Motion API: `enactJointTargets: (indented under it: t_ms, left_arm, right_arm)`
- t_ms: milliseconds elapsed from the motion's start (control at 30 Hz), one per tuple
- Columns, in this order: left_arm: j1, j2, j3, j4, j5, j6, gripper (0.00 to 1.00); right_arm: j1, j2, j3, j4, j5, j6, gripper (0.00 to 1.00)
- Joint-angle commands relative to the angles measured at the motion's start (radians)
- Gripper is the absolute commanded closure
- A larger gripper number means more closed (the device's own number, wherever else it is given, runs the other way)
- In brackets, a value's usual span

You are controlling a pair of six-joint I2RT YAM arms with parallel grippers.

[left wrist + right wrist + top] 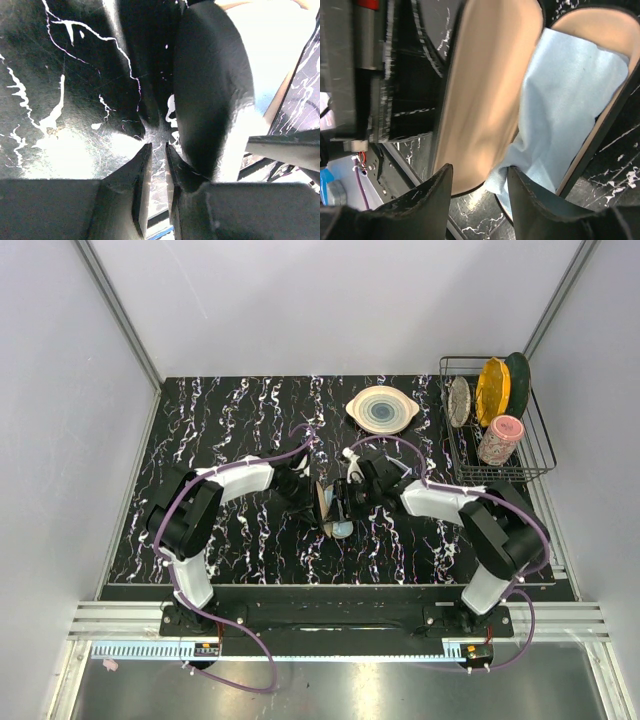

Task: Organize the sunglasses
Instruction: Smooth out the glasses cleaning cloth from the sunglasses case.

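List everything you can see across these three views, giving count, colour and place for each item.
table: one, black with white veins, under everything
case: one, black with tan lining, open, table centre
cloth: one, light blue, in the case
plate: one, cream with bluish rings, far side
dish rack: one, dark wire, far right
in the rack: grey plate, yellow plate, green dish, pink cup
left gripper: black, narrow gap, beside case
right gripper: black, open, at case's end
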Motion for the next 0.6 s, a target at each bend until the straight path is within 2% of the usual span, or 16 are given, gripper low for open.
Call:
enactJointTargets:
  t_ms: [0,300,367,400,433,567]
  left_arm:
    - [-0.007,0.000,0.040,-0.007,-0.026,0.007,0.80]
    - [-0.007,0.006,0.049,-0.008,-0.024,0.012,0.80]
    - [-0.009,0.006,0.051,-0.011,-0.026,0.012,0.80]
    - [-0.010,0.006,0.051,-0.011,-0.024,0.013,0.79]
    - [-0.010,0.005,0.051,-0.011,-0.024,0.012,0.80]
    - [-0.015,0.008,0.052,-0.011,-0.023,0.012,0.80]
  right_arm:
    - [-0.004,-0.104,0.035,-0.032,0.063,-0.013,0.45]
    - [-0.006,-0.129,0.024,-0.046,0.070,-0.004,0.43]
    - [-0.006,-0.123,0.023,-0.046,0.082,0.002,0.50]
    - [-0.006,-0.117,0.027,-0.048,0.086,0.002,0.58]
    - [-0.007,-0.109,0.034,-0.051,0.090,0.002,0.72]
    - [-0.006,-0.046,0.061,-0.054,0.111,0.004,0.85]
